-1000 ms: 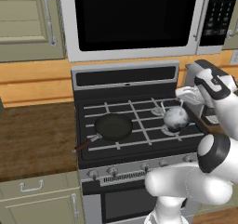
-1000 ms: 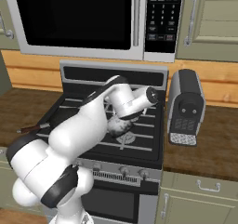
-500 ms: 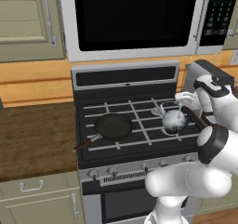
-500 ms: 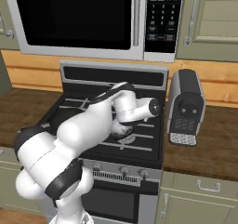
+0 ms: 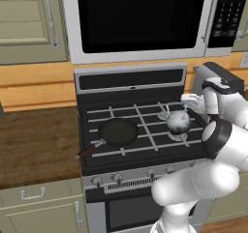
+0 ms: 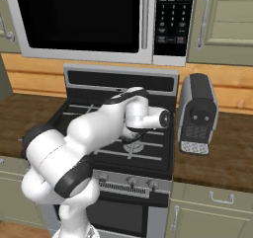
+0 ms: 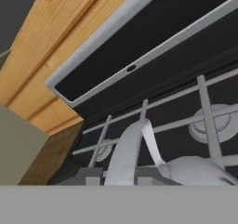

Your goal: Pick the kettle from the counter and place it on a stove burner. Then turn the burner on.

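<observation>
One kettle (image 5: 178, 122) rests on the right-hand grates with its handle at the end effector (image 5: 192, 103)

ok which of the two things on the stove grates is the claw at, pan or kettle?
The kettle, the shiny silver one on the right-hand grates. The claw is at its handle; the black frying pan sits apart on the left-hand grates.

One stove (image 5: 131, 80) stands at the middle. On it sit one silver kettle (image 5: 178, 122) and one black frying pan (image 5: 117, 131). Above the stove hangs one microwave (image 5: 140, 14). To the right of the stove stands one dark coffee machine (image 6: 197, 114). Along the stove's front edge are five small knobs (image 5: 116, 178).
</observation>
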